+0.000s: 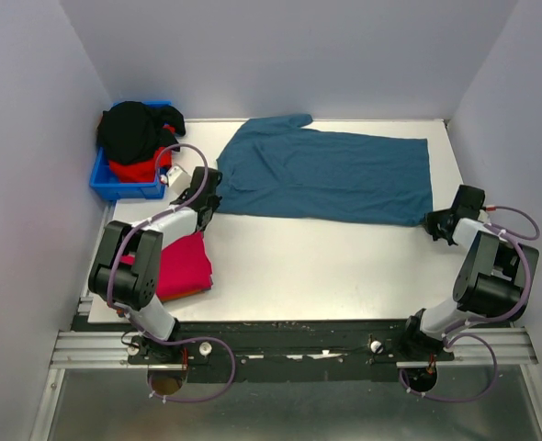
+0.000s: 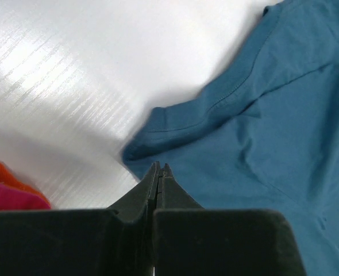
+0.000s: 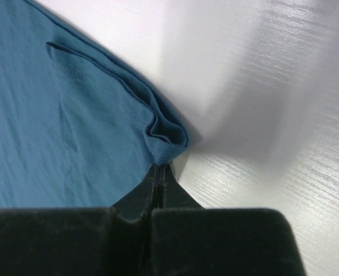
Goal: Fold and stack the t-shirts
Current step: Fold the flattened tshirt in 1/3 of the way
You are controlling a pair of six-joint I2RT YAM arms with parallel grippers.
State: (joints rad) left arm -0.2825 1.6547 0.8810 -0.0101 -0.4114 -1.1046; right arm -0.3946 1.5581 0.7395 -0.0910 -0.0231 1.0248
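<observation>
Teal-blue t-shirt [image 1: 331, 175] lies spread flat across the far half of the white bench [image 1: 326, 276], seen from the top camera. The left gripper [image 1: 211, 197] meets its near-left corner and the right gripper [image 1: 434, 223] its near-right corner. A crimson-pink t-shirt [image 1: 184, 262] lies folded at the bench's left edge, beside the left arm. A black t-shirt [image 1: 133, 129] and a red t-shirt [image 1: 138, 168] are heaped in the blue bin [image 1: 124, 190] at the far-left corner.

Left wrist view — the left gripper [image 2: 160, 169] has its fingers clenched, tips just over the teal-blue t-shirt [image 2: 261, 132] just inside its hem corner. The crimson-pink t-shirt [image 2: 11, 198] and an orange t-shirt [image 2: 0, 171] show at the lower left, on the bench [image 2: 72, 69].

Right wrist view — the right gripper [image 3: 160, 169] has its fingers clenched on a bunched, doubled-over corner of the teal-blue t-shirt [image 3: 72, 103]; bare bench [image 3: 273, 115] lies to the right.
</observation>
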